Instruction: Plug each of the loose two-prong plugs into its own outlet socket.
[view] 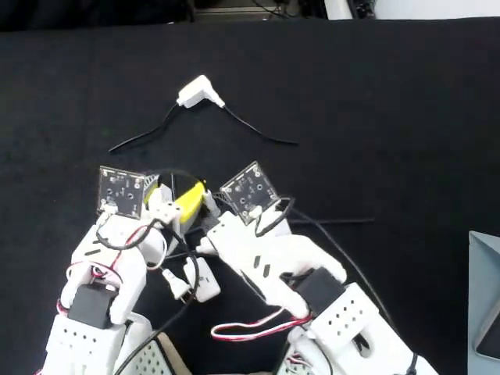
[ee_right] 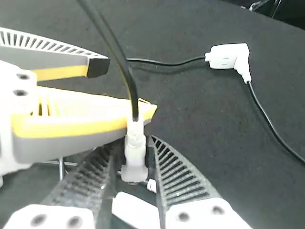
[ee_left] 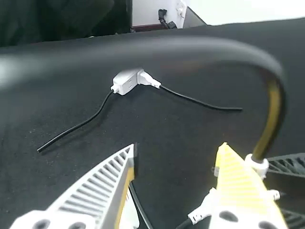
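A white two-prong plug point(ee_right: 134, 160) on a black cord stands upright between the dark ribbed fingers point(ee_right: 177, 177) of my right gripper point(ee_right: 131, 148), which is shut on it. My left gripper point(ee_left: 177, 148) is open right beside it, and its yellow finger point(ee_left: 238, 183) almost touches the plug point(ee_left: 255, 163). Both grippers meet near the table's front centre, around the yellow finger point(view: 187, 200). Farther back lies a white socket point(view: 194, 94) with another plug seated in it point(ee_left: 147, 79), its cords trailing to either side.
A small white block point(view: 201, 278) on a black cable lies between the two arm bases. A grey box point(view: 484, 293) stands at the right edge. The black table point(view: 375, 94) is bare around the far socket.
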Controlling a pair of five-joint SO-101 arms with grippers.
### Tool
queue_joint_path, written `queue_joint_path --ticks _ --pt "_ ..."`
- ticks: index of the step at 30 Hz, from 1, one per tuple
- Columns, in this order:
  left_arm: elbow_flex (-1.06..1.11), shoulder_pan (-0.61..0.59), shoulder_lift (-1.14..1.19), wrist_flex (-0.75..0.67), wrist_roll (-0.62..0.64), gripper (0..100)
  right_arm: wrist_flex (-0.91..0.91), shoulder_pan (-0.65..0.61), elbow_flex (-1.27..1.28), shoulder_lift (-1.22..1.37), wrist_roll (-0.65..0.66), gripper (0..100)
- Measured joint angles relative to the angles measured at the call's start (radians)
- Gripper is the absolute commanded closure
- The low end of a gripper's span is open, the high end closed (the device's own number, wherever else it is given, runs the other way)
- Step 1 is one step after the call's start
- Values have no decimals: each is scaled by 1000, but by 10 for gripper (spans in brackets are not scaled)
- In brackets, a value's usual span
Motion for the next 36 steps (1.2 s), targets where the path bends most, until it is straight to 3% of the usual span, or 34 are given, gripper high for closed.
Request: queue_joint_path --ticks 8,18,24,30,36 --pt "0 69 0 0 -81 723 54 2 0 -3 0 987" --pt "-3 69 0 0 -83 723 68 -2 26 -2 25 987" --pt "-44 -164 2 25 -83 723 68 107 26 -2 32 987" --pt "-198 -443 2 252 -95 722 68 201 26 8 32 987" --pt "-235 -502 38 384 -212 717 68 275 -29 155 32 987"
